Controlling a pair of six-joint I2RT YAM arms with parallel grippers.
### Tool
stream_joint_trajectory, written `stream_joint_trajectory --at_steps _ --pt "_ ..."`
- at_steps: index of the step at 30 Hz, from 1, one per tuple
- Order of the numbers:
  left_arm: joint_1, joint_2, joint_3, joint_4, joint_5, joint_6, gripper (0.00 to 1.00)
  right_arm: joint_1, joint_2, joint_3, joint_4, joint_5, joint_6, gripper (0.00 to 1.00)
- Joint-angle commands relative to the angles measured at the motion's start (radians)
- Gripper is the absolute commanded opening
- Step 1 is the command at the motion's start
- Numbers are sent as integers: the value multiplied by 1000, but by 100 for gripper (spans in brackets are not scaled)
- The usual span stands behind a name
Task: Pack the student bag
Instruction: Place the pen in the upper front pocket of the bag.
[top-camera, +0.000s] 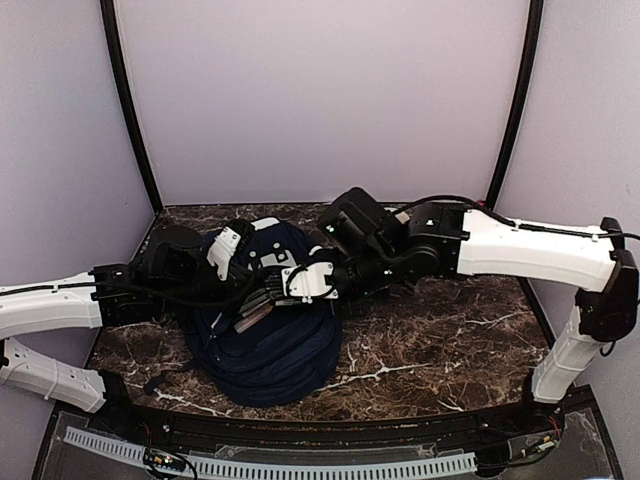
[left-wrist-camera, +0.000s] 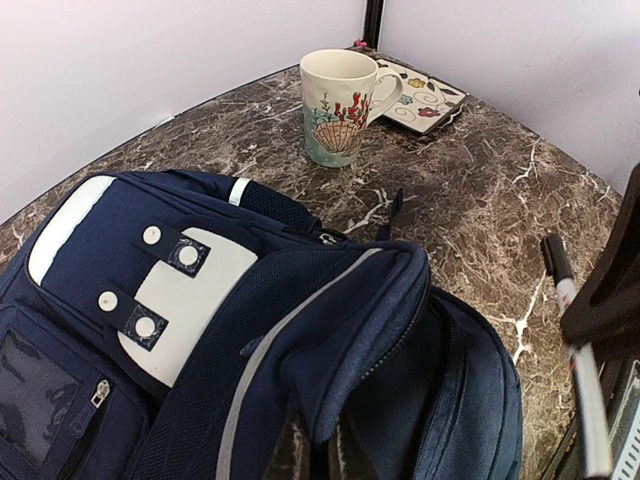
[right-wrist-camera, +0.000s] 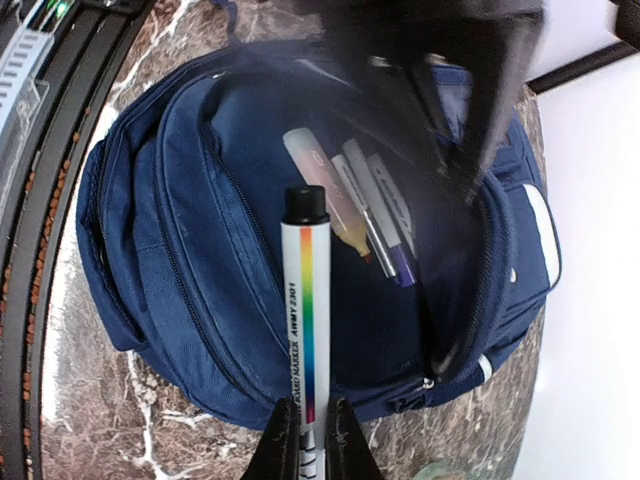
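The navy student bag (top-camera: 275, 350) lies on the marble table, main compartment unzipped and held open. My left gripper (top-camera: 243, 262) is shut on the upper edge of the opening; in the left wrist view its jaws (left-wrist-camera: 328, 446) pinch the navy flap (left-wrist-camera: 340, 330). My right gripper (right-wrist-camera: 310, 440) is shut on a white marker (right-wrist-camera: 307, 310) with a rainbow stripe and black cap, held over the bag's open mouth (right-wrist-camera: 170, 220), cap pointing in. Several pens (right-wrist-camera: 365, 215) lie inside the bag. In the top view the right gripper (top-camera: 268, 298) hovers over the bag's top.
A painted mug (left-wrist-camera: 340, 105) and a small flowered tray (left-wrist-camera: 425, 100) stand on the table beyond the bag, near the back wall. The left gripper shows as a dark blur (right-wrist-camera: 470, 80) above the opening. A black cable rail (top-camera: 300, 435) runs along the table's near edge.
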Motion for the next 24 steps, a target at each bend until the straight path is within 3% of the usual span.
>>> stream_joint_trajectory --at_steps 1,8,15,24 --pt "6 -28 8 109 24 -20 0 76 71 32 62 126 -154 7" --pt "6 -53 4 92 13 -15 0 176 172 51 145 291 -316 7" --pt "6 -66 8 81 12 -10 0 188 266 24 325 429 -441 7" --pt "6 -80 13 68 -11 10 0 163 367 58 415 439 -496 7"
